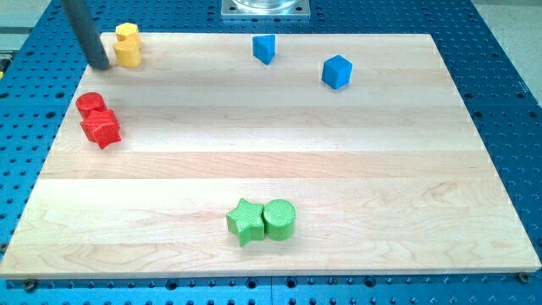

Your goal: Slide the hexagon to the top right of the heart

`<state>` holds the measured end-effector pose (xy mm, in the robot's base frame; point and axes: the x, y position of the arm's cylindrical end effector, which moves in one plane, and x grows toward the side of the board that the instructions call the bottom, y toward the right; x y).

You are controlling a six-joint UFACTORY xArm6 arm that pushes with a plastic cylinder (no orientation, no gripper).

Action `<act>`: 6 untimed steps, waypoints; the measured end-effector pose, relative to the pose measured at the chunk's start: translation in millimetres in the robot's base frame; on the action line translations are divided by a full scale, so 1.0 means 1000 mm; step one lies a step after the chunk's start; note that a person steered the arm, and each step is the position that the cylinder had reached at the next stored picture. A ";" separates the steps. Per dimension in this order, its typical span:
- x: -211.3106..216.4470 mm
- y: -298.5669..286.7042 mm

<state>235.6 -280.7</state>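
Two yellow blocks stand touching near the board's top left corner. The lower one has a notched outline like a heart. The upper one looks like a hexagon, though its shape is hard to make out. My dark rod comes down from the view's top left, and my tip (101,64) rests on the board just left of the lower yellow block, a small gap away from it.
A red cylinder (91,104) and a red star (102,130) touch at the left edge. A blue wedge-like block (264,48) and a blue cube (336,72) sit near the top. A green star (245,221) and a green cylinder (279,219) touch near the bottom.
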 end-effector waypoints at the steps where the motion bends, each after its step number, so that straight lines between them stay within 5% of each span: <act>1: -0.044 -0.004; 4: -0.005 0.042; 6: -0.045 0.046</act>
